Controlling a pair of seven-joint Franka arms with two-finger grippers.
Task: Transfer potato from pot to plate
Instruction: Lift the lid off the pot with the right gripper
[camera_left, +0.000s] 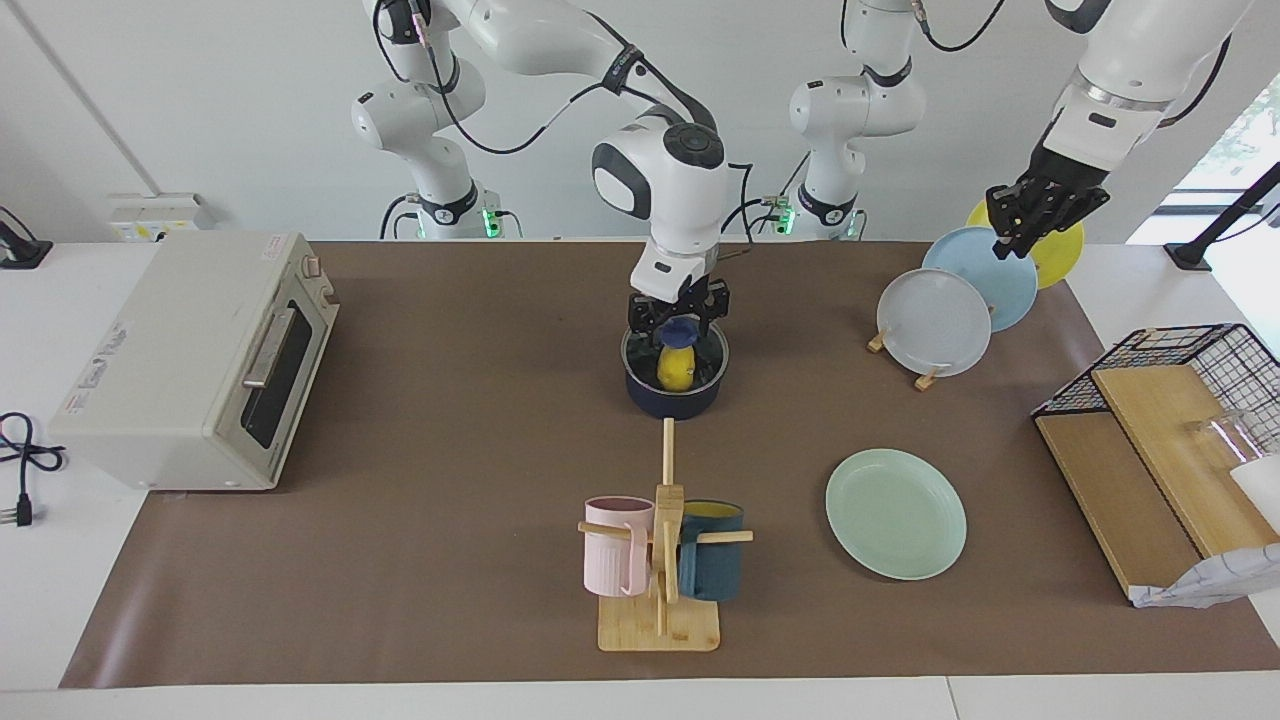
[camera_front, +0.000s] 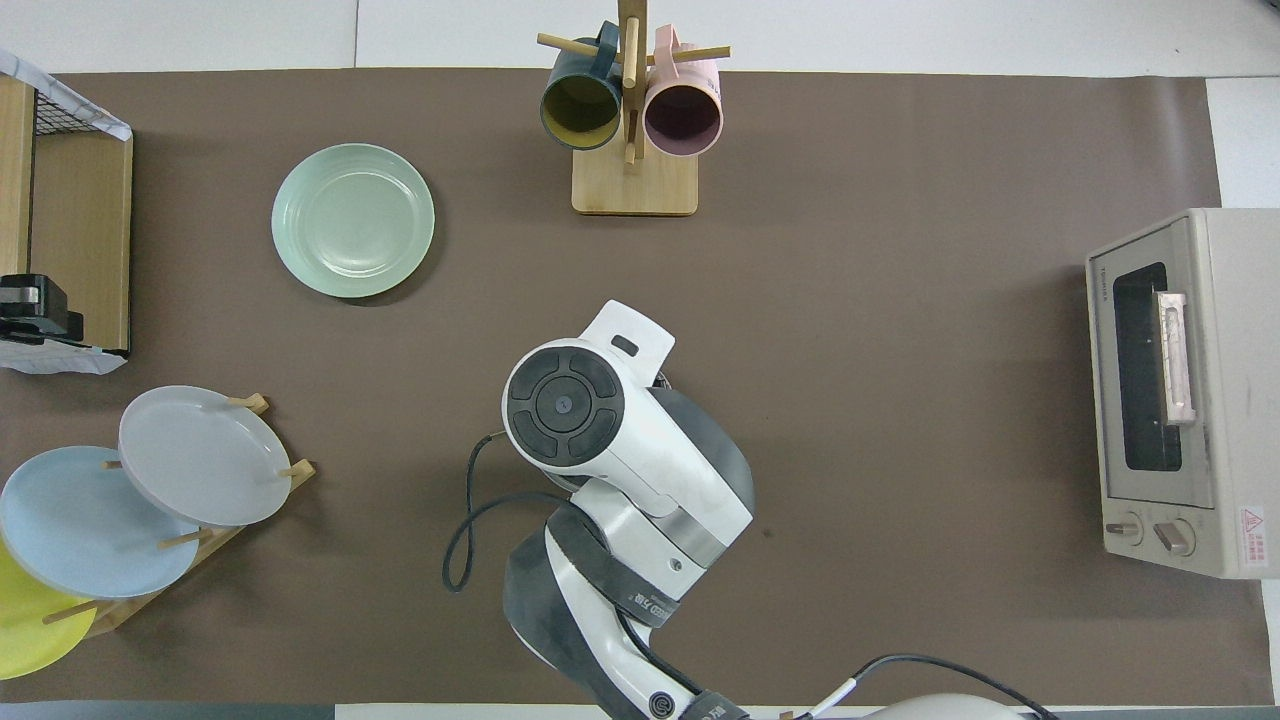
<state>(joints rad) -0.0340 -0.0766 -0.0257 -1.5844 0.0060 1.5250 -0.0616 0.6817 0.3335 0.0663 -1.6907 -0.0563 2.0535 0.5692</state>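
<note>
The navy-blue pot (camera_left: 677, 385) stands mid-table, nearer to the robots than the mug tree. The yellow potato (camera_left: 676, 368) lies in it, under a glass lid. My right gripper (camera_left: 678, 335) reaches straight down to the pot and is still open around the lid's knob. In the overhead view the right arm hides the pot and the potato. The mint-green plate (camera_left: 895, 512) (camera_front: 352, 220) lies flat and bare, farther from the robots, toward the left arm's end. My left gripper (camera_left: 1035, 225) waits in the air over the plate rack.
A wooden mug tree (camera_left: 662, 560) with a pink mug and a teal mug stands farther out than the pot. A rack holds grey-white (camera_left: 933, 322), light blue and yellow plates. A toaster oven (camera_left: 200, 360) sits at the right arm's end, a wire basket with boards (camera_left: 1160, 450) at the left arm's.
</note>
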